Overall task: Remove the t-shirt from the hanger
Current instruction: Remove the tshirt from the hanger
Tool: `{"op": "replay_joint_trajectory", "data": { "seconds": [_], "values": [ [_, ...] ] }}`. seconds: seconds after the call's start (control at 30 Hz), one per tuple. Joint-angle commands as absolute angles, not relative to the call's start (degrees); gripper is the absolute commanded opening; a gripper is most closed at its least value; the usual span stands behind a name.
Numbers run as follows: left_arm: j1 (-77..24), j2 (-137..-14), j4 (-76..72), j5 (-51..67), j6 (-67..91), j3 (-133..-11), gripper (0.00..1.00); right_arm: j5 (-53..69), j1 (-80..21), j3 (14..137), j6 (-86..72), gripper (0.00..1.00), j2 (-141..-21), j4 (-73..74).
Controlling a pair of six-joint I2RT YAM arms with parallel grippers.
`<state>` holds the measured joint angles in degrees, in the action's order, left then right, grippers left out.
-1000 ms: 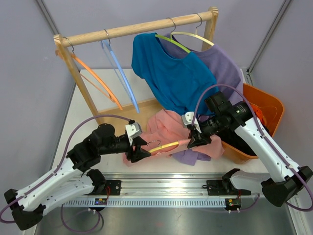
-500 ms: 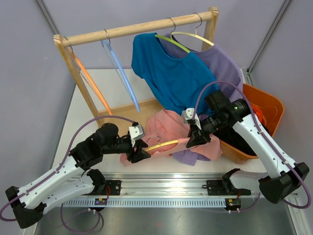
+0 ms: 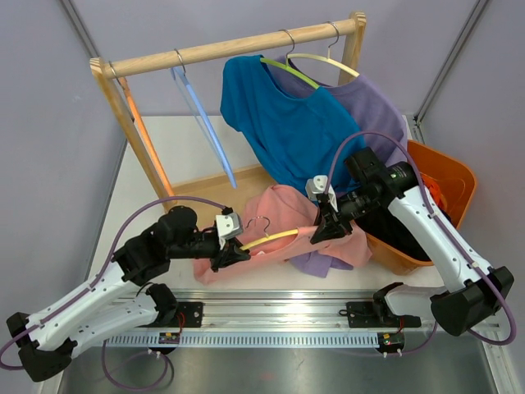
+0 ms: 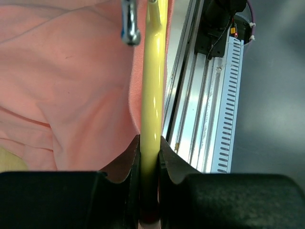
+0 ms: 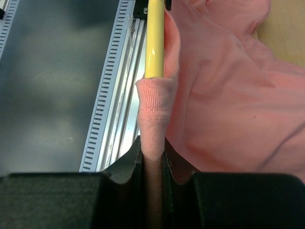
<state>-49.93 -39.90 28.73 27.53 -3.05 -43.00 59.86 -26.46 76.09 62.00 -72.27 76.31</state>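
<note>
Robotics lab test cell. Boxed in by plain grey panels [image 3: 41, 164] on aluminium posts [image 3: 86, 33]; white tabletop [image 3: 184, 152] fronted at 6 o'clock by a slotted metal rail [image 3: 279, 316] carrying cabled left arm [image 3: 98, 300] and right arm [image 3: 435, 238]. Small wooden rack [image 3: 230, 45] standing at 12 o'clock.

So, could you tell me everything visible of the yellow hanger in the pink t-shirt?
The yellow hanger is a glossy curved bar, plastic by its look, with a metal hook at its middle. It sits nearly level between the two hands. The left hand clamps its bare end. The other end is inside the pink t-shirt, where the right hand pinches the cloth over it.
</note>
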Motion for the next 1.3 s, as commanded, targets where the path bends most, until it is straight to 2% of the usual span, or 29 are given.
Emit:
{"op": "replay_joint_trajectory", "data": {
  "seconds": [0.0,0.03,0.1,0.13,0.27,0.37,0.57,0.8,1.03,1.27],
  "values": [
    [-49.5,-40.0,27.2,25.0,-3.4,-47.5,0.00,63.4,-26.8,75.6,63.2,0.12,-70.5,81.1],
    [-49.5,-40.3,28.2,25.0,-3.8,-48.1,0.00,63.4,-26.7,75.7,63.1,0.23,-70.3,80.9],
    [-49.5,-41.0,29.1,24.8,-5.1,-48.8,0.00,63.5,-26.8,76.4,62.8,0.33,-70.0,80.1],
    [-49.5,-41.4,29.7,24.6,-5.4,-49.4,0.00,63.5,-26.9,76.8,62.7,0.44,-69.9,80.0],
    [-49.7,-43.1,30.7,24.6,-6.9,-51.3,0.00,64.7,-26.8,80.7,62.4,0.61,-70.7,80.1],
    [-50.1,-44.5,32.1,24.3,-8.5,-53.1,0.00,66.4,-26.9,84.4,60.8,0.68,-72.0,80.0],
    [-50.9,-47.9,34.9,23.7,-11.3,-56.7,0.00,66.6,-30.0,89.7,51.5,0.72,-76.5,73.9],
    [-52.1,-50.3,37.2,23.5,-13.1,-59.9,0.00,58.4,-33.9,92.2,43.6,0.74,-80.6,66.8],
    [-52.4,-50.8,36.9,23.1,-12.8,-61.1,0.00,57.4,-38.1,91.6,42.9,0.68,-81.5,65.1],
    [-52.4,-52.0,36.8,23.4,-12.1,-62.0,0.00,56.4,-39.9,91.6,41.3,0.56,-82.0,63.7]
  ]
}}
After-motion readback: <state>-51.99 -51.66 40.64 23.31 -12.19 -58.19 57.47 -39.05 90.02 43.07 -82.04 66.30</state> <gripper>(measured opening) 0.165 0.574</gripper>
